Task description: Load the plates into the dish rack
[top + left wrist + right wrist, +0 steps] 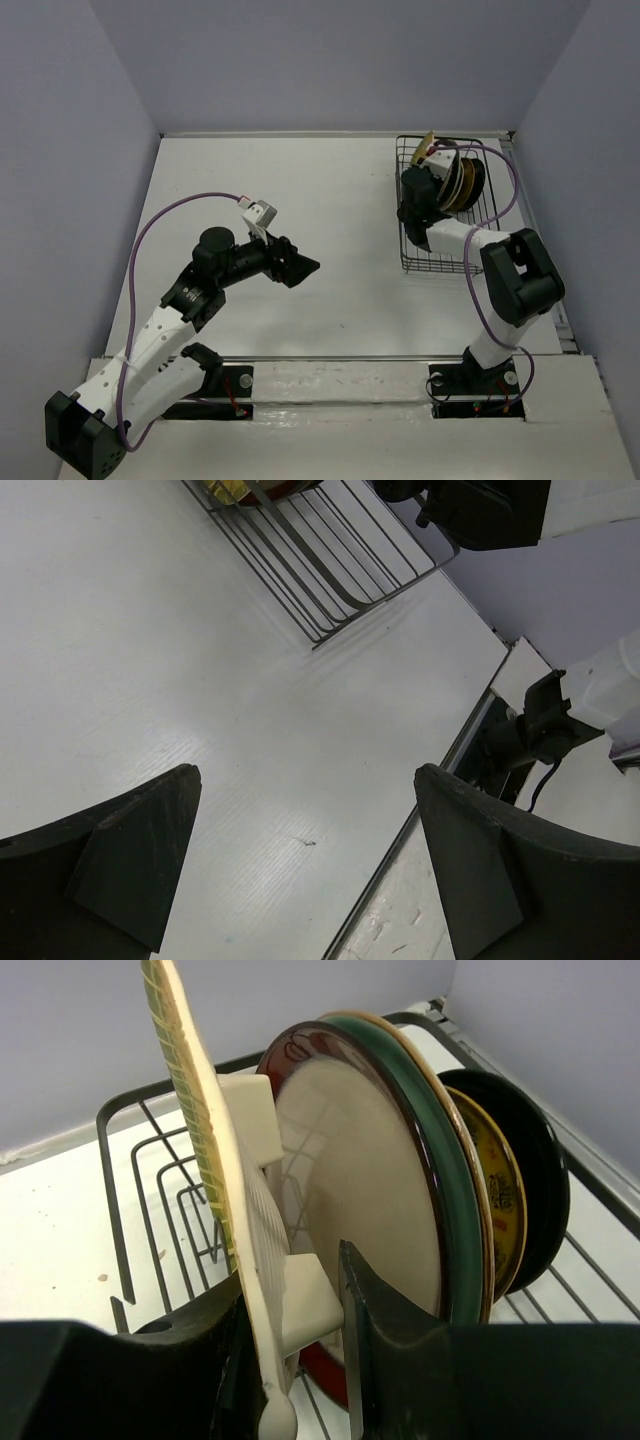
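Inside the far half of the dish rack (pixel 112 1200), the yellow ribbed plate (pixel 185 1100) is held on edge by the right gripper (pixel 292 1300), whose jaws are closed on its lower rim. It is gripped only low down and is tilted, with its top leaning away from the plates standing in the rack: the red-brown-rimmed beige plate (pixel 350 1180), the teal plate (pixel 425 1130), the ochre plate (pixel 497 1190) and the black plate (pixel 535 1160). A slip is therefore judged possible, because the tall upper part can swing about such a small grip. If the plate is lowered without being lined up with a free slot, it may be set on a wire and fall flat. Its raised pale foot may also be knocked against the beige plate just beside it, and the row could be pushed over.

The right arm (pixel 515 275) is stretched forward with the wrist lowered into the basket. The left arm (pixel 170 320) is bent above the table (pixel 150 630), well apart from the rack. The left gripper (pixel 305 790) is spread wide, with nothing between its jaws.
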Robot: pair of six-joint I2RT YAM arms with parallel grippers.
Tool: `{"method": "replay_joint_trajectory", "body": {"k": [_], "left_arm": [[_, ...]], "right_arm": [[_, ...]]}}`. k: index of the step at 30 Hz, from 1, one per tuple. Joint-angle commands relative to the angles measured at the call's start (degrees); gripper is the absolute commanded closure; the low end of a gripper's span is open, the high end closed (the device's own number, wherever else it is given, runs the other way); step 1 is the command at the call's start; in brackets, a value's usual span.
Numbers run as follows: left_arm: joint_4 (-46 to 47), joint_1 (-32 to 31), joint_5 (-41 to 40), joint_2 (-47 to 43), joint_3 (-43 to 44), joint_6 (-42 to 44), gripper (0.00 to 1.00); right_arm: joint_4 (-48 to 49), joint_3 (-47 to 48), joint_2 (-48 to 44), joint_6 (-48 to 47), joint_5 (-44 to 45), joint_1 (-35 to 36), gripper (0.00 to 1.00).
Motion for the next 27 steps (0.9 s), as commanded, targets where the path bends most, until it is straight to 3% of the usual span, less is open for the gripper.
{"method": "replay_joint_trajectory", "body": {"k": [1, 3, 7, 13, 16, 22, 27], "left_arm": [[2.1, 0.3, 0.2, -0.6, 1.6, -0.2, 0.01], [2.1, 0.2, 0.2, -0.7, 1.5, -0.2, 0.01], [2.1, 0.3, -0.6, -1.0, 1.5, -0.2, 0.01], [1.6, 0.3, -2.1, -1.2, 1.6, 0.0, 0.01], [1.5, 0.3, -4.2, -2.1, 1.6, 0.2, 0.01], [1.5, 0.3, -6.6, -3.9, 1.7, 0.0, 0.01], [0.4, 0.2, -8.0, -5.3, 3.5, -0.3, 0.01]], "right_arm": [[-6.5, -2.4, -0.1, 9.9, -0.5, -0.9, 0.86], [-9.2, -2.2, -0.7, 11.3, -0.4, -0.9, 0.76], [-13.0, -3.8, -5.5, 13.9, -2.0, -0.9, 0.38], [-24.3, -0.1, -11.6, 15.2, -5.6, -0.9, 0.09], [-29.5, 1.4, -16.7, 15.3, -11.1, -0.9, 0.00], [-37.4, -0.8, -30.8, 17.0, -21.5, -0.9, 0.00], [-43.0, -4.3, -47.8, 18.8, -32.9, -0.9, 0.00]]}}
